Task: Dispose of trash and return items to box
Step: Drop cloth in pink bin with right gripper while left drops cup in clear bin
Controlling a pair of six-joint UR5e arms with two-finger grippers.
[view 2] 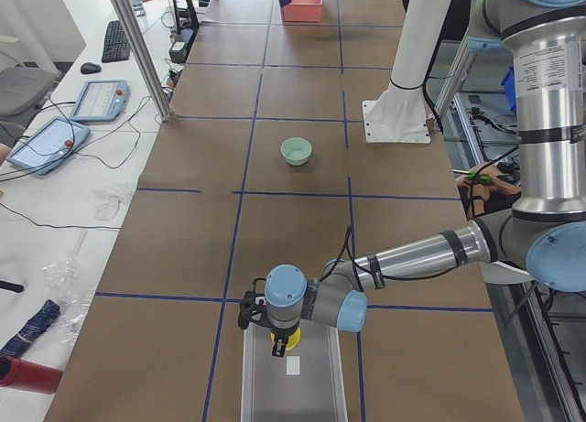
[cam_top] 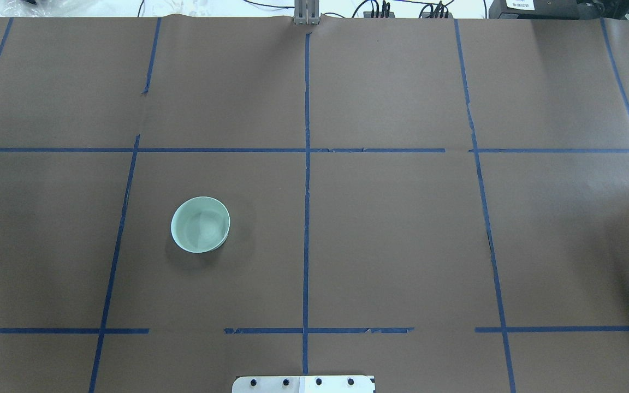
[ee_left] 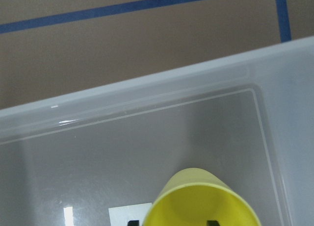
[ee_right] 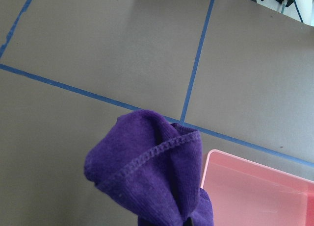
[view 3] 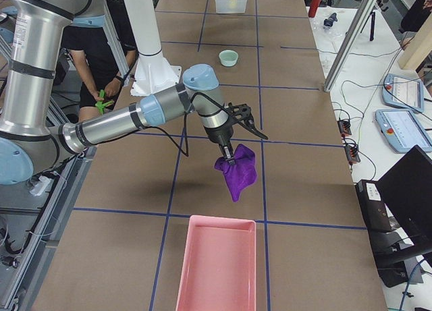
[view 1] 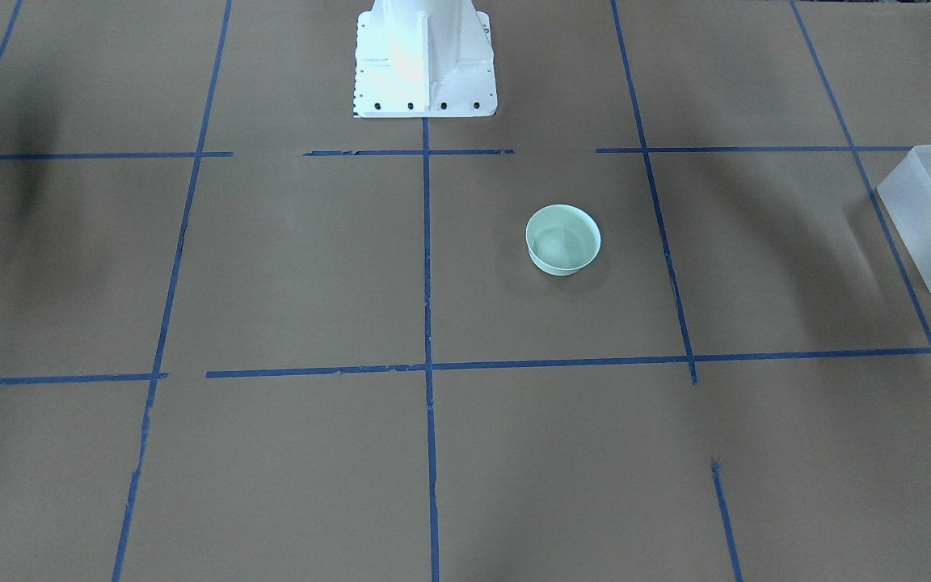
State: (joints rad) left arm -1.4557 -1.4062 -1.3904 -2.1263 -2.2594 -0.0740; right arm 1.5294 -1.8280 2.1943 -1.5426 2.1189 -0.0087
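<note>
yellow cup (ee_left: 198, 199) looks light, stiff, a bit slick; left end effector (view 2: 278, 341) is letting go of it, box (ee_left: 147, 138) floor right below; right end effector (view 3: 228, 149) dangles a floppy purple cloth (view 3: 237, 170).

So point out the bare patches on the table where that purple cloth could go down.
Most of the table is bare: everything on the robot's right of the centre tape line, and around the mint bowl. It is crowded only at the ends: pink bin, white bin holding the yellow cup.
</note>
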